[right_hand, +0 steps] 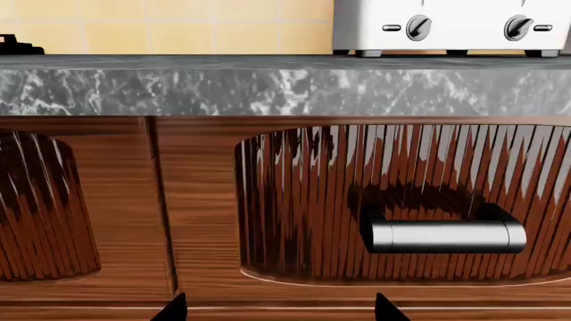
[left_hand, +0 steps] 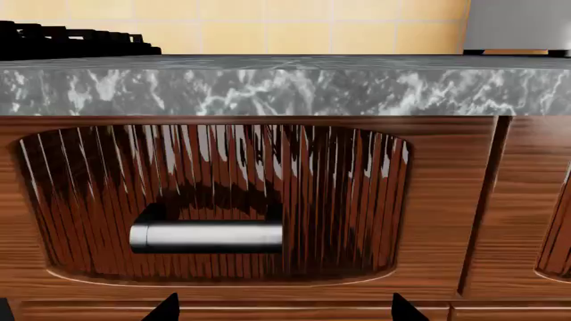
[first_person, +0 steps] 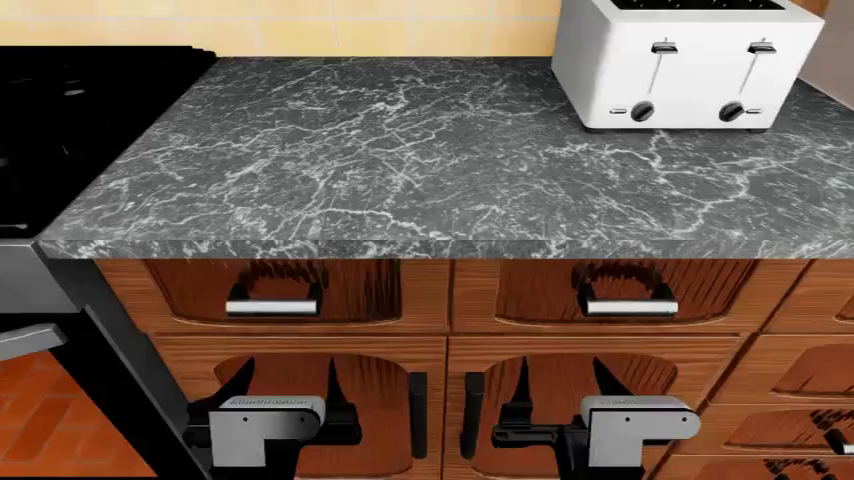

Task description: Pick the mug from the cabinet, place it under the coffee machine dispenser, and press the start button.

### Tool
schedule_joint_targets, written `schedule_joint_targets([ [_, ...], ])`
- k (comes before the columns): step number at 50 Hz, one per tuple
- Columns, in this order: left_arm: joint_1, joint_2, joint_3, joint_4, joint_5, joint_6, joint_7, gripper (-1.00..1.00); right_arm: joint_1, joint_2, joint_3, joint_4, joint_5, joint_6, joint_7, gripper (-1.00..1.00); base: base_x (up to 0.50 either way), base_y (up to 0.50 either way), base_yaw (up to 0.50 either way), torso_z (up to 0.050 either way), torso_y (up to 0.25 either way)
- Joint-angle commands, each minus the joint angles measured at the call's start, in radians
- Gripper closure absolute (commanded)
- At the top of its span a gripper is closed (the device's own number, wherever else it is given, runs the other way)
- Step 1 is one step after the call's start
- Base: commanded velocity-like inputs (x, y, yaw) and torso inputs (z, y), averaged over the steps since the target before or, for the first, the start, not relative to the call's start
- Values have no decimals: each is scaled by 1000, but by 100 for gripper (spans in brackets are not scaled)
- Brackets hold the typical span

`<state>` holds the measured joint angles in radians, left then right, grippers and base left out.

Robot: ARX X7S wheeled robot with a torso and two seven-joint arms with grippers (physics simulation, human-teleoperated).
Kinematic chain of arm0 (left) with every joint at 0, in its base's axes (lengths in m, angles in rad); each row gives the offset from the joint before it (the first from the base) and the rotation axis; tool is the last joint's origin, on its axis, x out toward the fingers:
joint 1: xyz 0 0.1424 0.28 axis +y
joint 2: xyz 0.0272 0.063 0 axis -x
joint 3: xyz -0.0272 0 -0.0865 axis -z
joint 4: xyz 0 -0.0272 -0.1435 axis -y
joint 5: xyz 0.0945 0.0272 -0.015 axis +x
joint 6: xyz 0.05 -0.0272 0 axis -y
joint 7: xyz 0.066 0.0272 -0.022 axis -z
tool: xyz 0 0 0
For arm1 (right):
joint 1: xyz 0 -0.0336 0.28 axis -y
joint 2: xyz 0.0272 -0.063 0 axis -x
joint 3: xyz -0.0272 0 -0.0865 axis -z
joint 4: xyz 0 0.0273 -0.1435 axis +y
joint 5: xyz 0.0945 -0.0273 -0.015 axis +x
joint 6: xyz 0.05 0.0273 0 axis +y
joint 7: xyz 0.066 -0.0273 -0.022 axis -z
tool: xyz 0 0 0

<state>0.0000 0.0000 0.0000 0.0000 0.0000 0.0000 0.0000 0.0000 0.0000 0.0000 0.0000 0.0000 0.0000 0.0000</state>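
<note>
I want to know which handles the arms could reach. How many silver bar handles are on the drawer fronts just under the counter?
2. One drawer handle is above the left end effector, the other handle above the right end effector. More may lie out of view.

Marble-look grey worktop [first_person: 400, 150]; glossy wood drawer fronts [first_person: 360, 290]; brushed-metal handles [left_hand: 207, 237]; white toaster [first_person: 683, 62].

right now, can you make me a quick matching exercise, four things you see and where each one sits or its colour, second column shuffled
Things:
1. toaster
2. countertop
3. stove
4. drawer handles

Descriptions:
a. dark grey marble with white veins
b. black, at the counter's left end
c. white, at the back right of the counter
d. silver bars in wooden recesses below the counter edge

Pairs: 1-c, 2-a, 3-b, 4-d
</note>
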Motion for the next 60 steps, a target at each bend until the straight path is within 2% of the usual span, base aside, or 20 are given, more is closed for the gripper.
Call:
schedule_joint_targets([
  [1,0,-17,21,0,-10,-2,-18,-100,0,17,-21,-1,13,5,18,-100,0,0,0,0,0],
  [11,1,-50,58,52,-34,-62,-43,-100,16,50,-56,-26,40,63,31,-100,0,0,0,0,0],
  [20,17,-81,61,201,-59,-133,-52,-100,25,88,-64,-186,37,142,48,-100,0,0,0,0,0],
  [28,-20,-118,52,359,-101,-260,-45,-100,30,110,-75,-296,35,184,60,-100,0,0,0,0,0],
  [34,-80,-147,8,515,-172,-397,-45,-100,56,137,-49,-445,87,316,49,-100,0,0,0,0,0],
  [45,-201,-201,-30,603,-226,-550,-52,-100,211,203,31,-643,229,646,18,-100,0,0,0,0,0],
  [52,-303,-234,-48,643,-264,-647,-47,-100,341,236,94,-682,314,822,10,-100,0,0,0,0,0],
  [60,-401,-247,-87,653,-355,-777,-34,-100,443,249,130,-678,370,929,12,-100,0,0,0,0,0],
])
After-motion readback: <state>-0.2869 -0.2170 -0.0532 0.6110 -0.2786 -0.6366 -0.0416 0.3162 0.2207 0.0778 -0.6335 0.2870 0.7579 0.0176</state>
